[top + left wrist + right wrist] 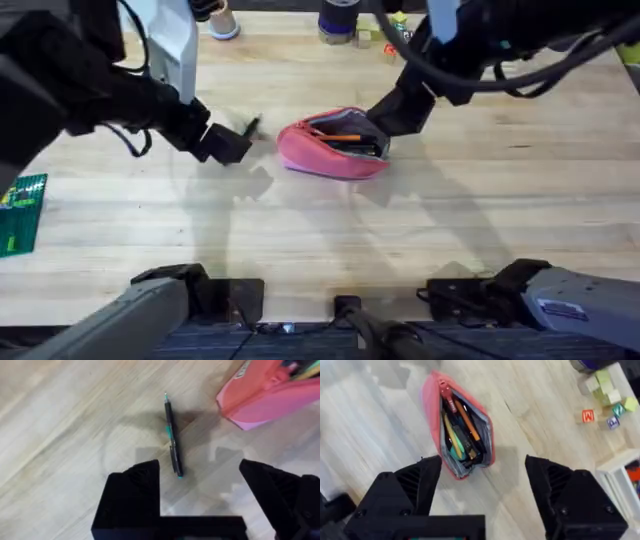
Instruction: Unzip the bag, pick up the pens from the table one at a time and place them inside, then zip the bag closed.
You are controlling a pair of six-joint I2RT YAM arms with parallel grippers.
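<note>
One black pen (171, 435) beside open bag (333, 145).

Right gripper (482, 487) hovering over table (530, 435), black fingers (412, 490) standing wide apart — nothing lying between them. Pink bag (432, 400) lying unzipped just beyond fingertips, grey lining showing, orange pen (467, 420) and other pens resting inside. Coloured cubes (605, 400) sitting well apart from bag — white box (620, 477) lying near them.
</note>
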